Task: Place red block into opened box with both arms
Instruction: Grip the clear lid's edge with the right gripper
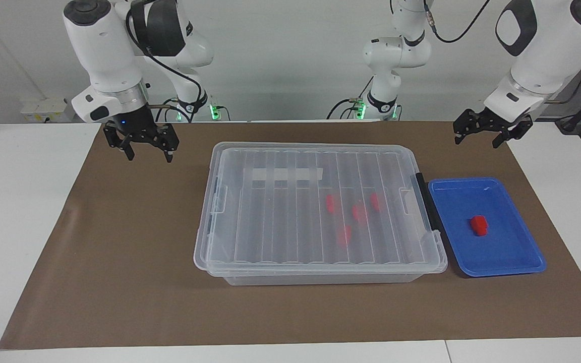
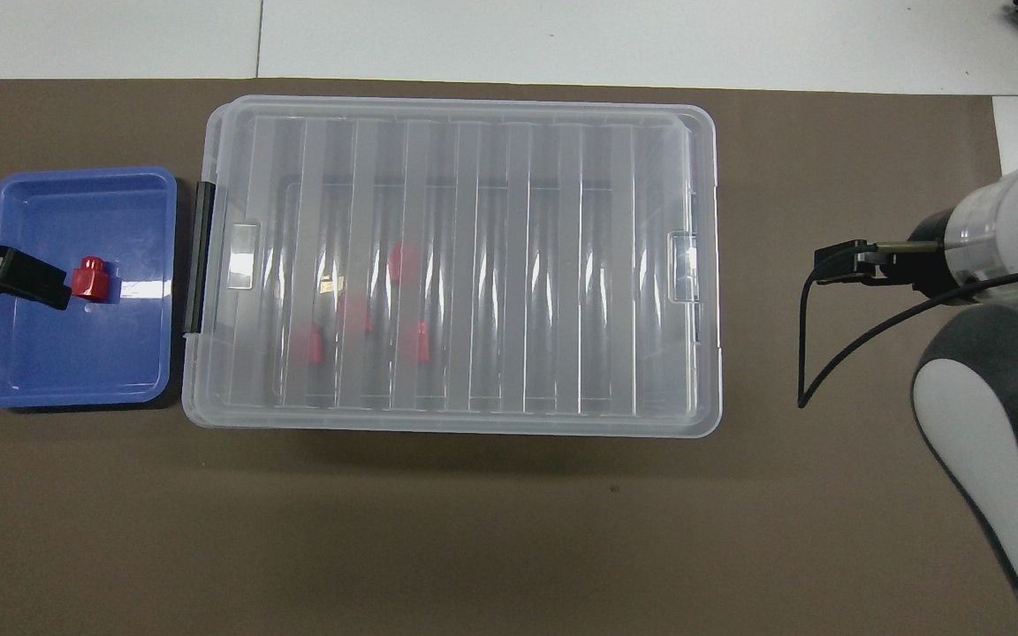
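Note:
One red block (image 1: 479, 225) (image 2: 89, 279) lies in a shallow blue tray (image 1: 512, 262) (image 2: 49, 371) beside the box, toward the left arm's end of the table. The box (image 1: 280, 217) (image 2: 491, 265) is a large clear bin with its ribbed lid on, and several red blocks (image 1: 343, 235) show through the lid. My left gripper (image 1: 476, 142) hangs open and empty, up in the air over the tray. My right gripper (image 1: 149, 158) hangs open and empty over the mat, just off the box's other end.
A black latch (image 1: 424, 201) (image 2: 201, 256) runs along the box's end beside the tray. A brown mat (image 1: 119, 252) covers the table under everything. The right arm's cable (image 2: 827, 353) loops down over the mat.

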